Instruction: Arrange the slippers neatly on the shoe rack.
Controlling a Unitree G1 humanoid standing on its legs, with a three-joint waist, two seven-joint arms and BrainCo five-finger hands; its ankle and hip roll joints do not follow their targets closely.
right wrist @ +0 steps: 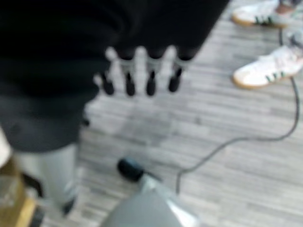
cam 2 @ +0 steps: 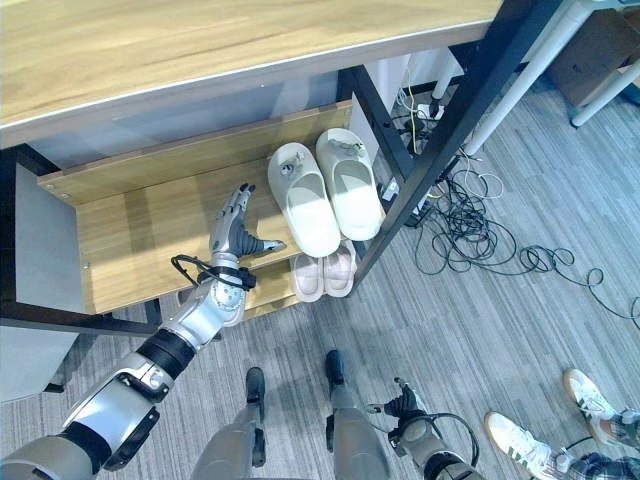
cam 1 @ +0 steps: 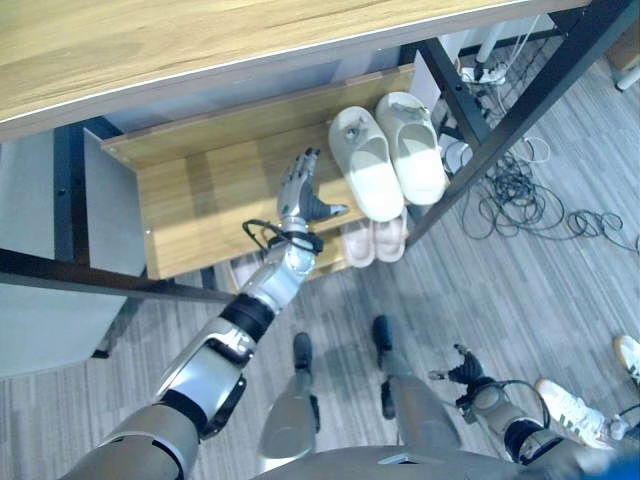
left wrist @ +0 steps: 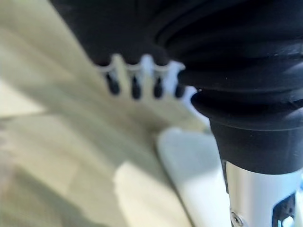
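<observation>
Left hand [cam 1: 298, 190] is hovering over the rack [cam 1: 200, 190], fingers straight, beside white slippers [cam 1: 388, 155]. Right hand [cam 1: 466, 376] is hanging low, fingers relaxed.

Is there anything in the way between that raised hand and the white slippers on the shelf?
Nothing visible. The left hand, fingers straight, hovers over bare wood of the shelf just beside the white slippers, with open space between them. A second, pinkish pair sits on the lower shelf, out of the path.
</observation>
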